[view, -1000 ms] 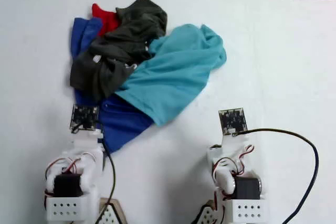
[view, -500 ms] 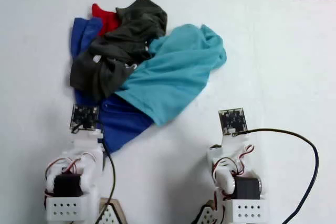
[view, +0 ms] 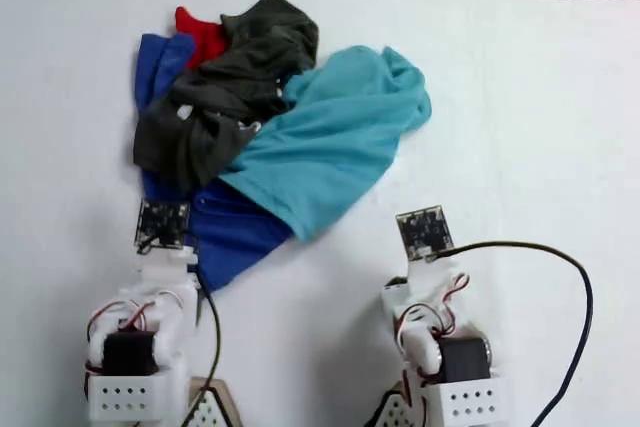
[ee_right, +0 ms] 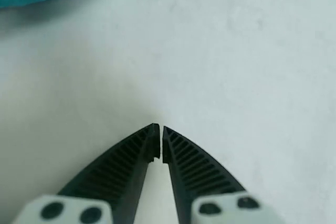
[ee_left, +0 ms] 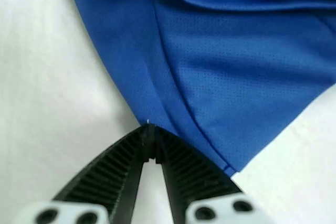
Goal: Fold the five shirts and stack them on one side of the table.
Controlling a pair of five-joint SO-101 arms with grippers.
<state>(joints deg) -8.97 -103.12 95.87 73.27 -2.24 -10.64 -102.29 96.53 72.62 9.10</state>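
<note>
Pre-grasp, nothing folded. Clenched empty: left gripper (ee_left: 152, 153) at edge of royal-blue mesh shirt (ee_left: 231, 72), right gripper (ee_right: 160, 145) over white table (ee_right: 236, 51). Next: open, pinch hem.

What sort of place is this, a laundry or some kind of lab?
Probably a robotics lab or test bench, not a laundry: a left arm and right arm with a loose cable sit at a white table, facing a heap of unfolded shirts.
</note>
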